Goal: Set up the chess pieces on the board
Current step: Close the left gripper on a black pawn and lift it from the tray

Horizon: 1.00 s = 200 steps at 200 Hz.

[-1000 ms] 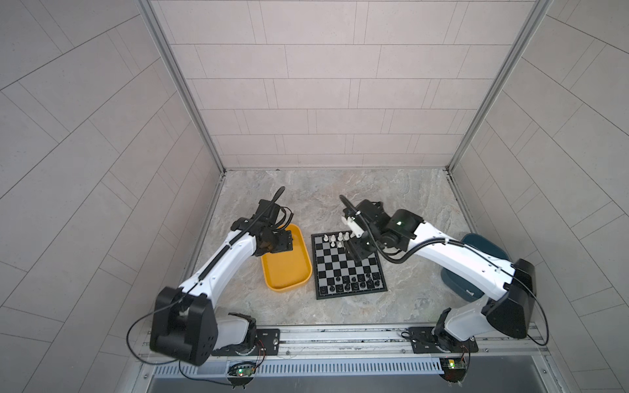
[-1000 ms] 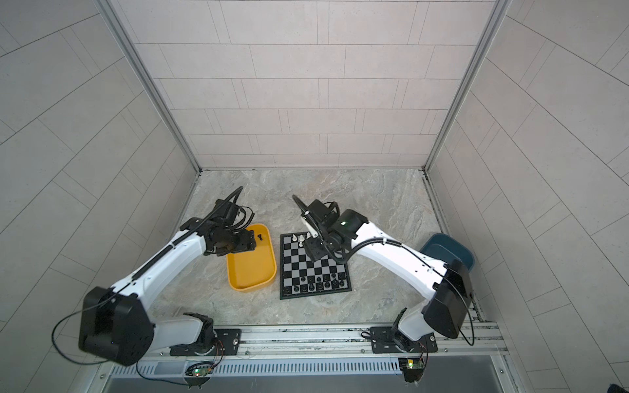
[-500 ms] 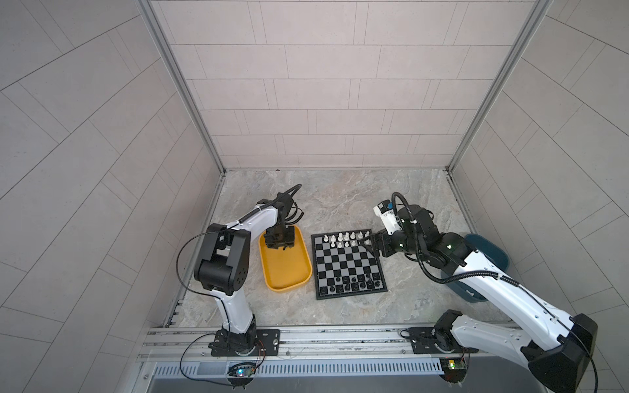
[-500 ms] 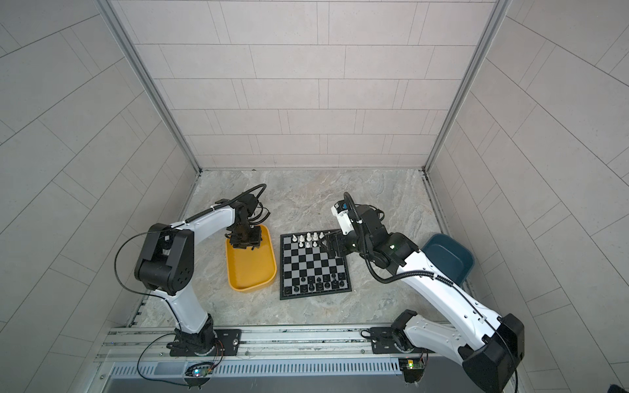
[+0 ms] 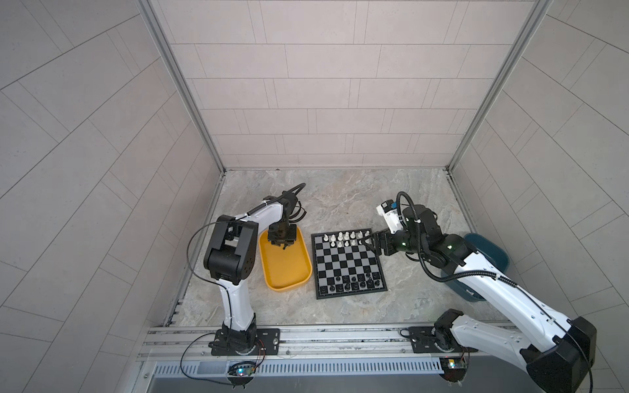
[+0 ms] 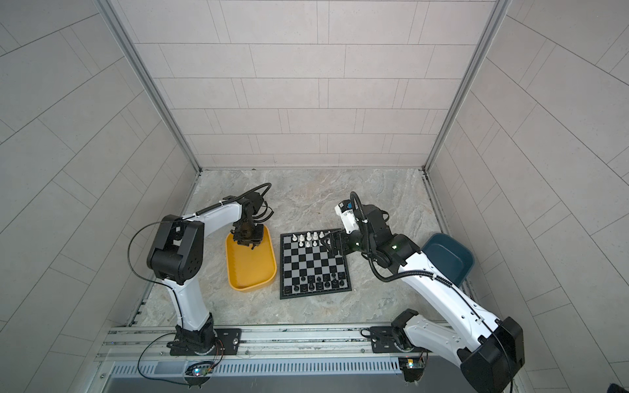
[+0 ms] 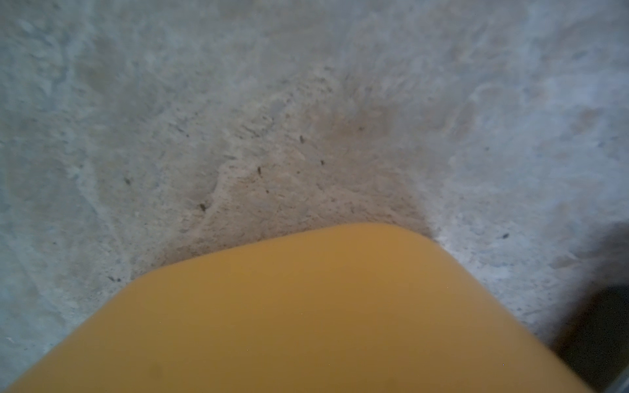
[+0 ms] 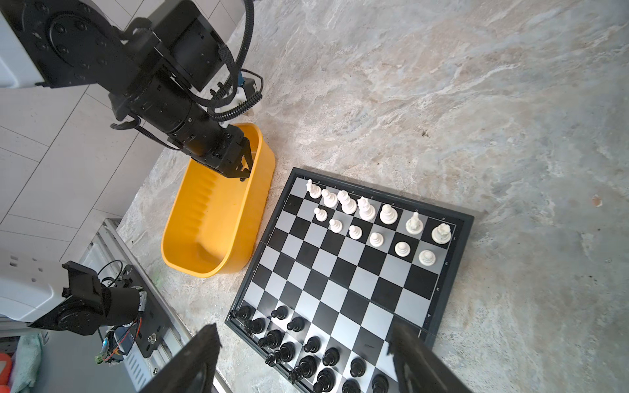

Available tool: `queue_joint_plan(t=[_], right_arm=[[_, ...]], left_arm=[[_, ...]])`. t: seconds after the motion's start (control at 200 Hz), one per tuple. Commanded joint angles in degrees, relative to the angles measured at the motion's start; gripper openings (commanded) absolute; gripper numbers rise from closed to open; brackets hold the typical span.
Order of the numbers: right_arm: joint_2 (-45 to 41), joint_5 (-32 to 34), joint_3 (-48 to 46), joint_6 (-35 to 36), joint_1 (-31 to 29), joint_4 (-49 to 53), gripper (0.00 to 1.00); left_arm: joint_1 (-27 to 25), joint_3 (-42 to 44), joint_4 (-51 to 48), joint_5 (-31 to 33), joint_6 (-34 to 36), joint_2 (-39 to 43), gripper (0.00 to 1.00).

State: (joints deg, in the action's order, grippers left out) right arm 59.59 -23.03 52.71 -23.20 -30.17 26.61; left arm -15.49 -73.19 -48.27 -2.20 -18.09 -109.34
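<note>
Yellow tray (image 5: 289, 272) on the left has my left gripper (image 8: 244, 168) dipped in its far end, can't tell if it's pinched. My right gripper (image 8: 303, 328) gapes empty at the far-right corner of the board (image 5: 343, 268) beside the tray; white pieces (image 5: 346, 235) far, black pieces (image 5: 354, 283) near.

Black-and-grey checkered board (image 8: 350, 282), white chess pieces (image 8: 366, 209), black chess pieces (image 8: 311, 343), yellow tray (image 8: 211, 231), dark blue bin (image 5: 490, 250).

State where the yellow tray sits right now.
In both top views the yellow tray lies on the tabletop just left of the board, with the left gripper tips inside its far end.
</note>
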Motion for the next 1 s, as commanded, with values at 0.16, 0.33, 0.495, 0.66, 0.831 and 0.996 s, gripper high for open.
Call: queue_joint_plan(t=[0.16,0.33,0.495,0.66,0.831,0.996], right_arm=[[-0.17,-0.88,-0.06,-0.78,0.6,-1.56,0.79],[-0.4,-0.7,-0.06,-0.78,0.72,-1.56,0.78],[-1.21,0.08,-0.29,-0.79,0.95,-0.99,0.78],[-1.66,0.35,-0.63,-1.06,1.0,-0.86,0.78],[-2.04,0.61,-0.97,-1.45,0.99,-0.6,0.77],[-1.28,-0.88,-1.27,-1.31,1.04,-1.98,0.78]], left_arm=[[-0.78,-1.36,-2.62,2.44,-1.32,-1.92,0.35],[-0.82,-1.48,-2.69,3.13,-2.29,-1.8,0.32],[-0.85,-1.39,-3.01,4.05,-3.33,-1.96,0.3],[-0.77,-1.04,-3.27,5.03,-3.72,-2.45,0.25],[-0.55,-1.3,-3.62,6.44,-4.73,-2.35,0.22],[-0.07,-1.93,-4.16,2.45,-6.91,0.32,0.19]])
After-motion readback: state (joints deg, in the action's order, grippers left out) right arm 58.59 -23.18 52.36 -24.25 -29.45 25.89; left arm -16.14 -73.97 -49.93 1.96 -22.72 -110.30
